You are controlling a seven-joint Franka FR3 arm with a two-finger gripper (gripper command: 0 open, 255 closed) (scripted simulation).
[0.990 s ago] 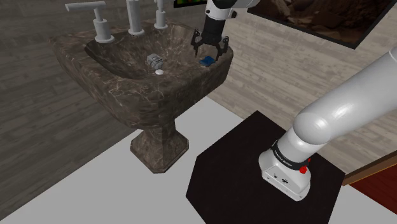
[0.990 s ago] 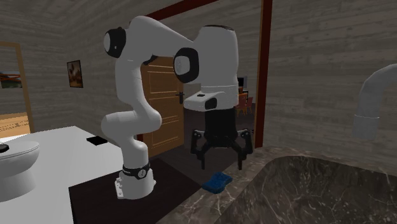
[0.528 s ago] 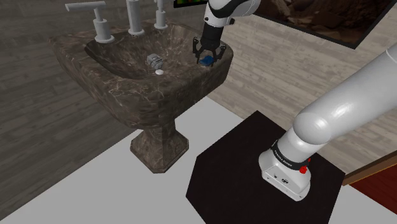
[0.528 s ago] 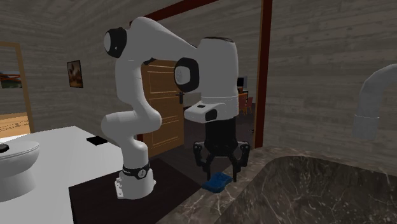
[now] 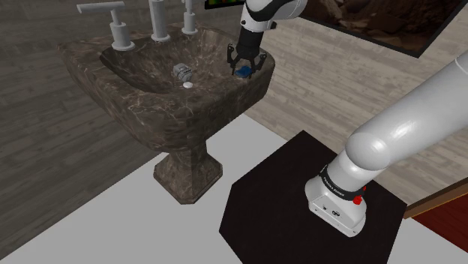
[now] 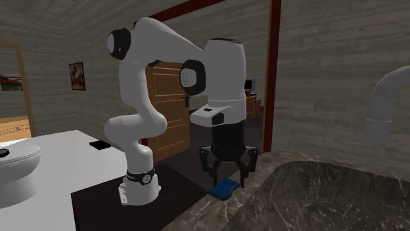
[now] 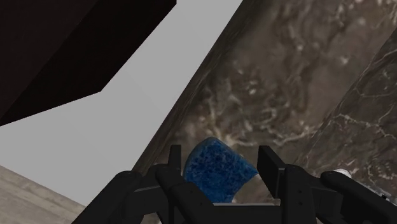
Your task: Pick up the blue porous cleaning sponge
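Going from the shoulder view's left, I saw the dark marbled sink (image 5: 142, 112) with a small grey object (image 5: 181, 71) lying in its basin. Further right, the blue sponge (image 7: 219, 167) lay on the sink's rim, near its outer edge. My gripper (image 5: 244, 70) stood over it, fingers (image 7: 173, 162) closed against both its sides. The black stand (image 5: 285, 202) sat lower right.
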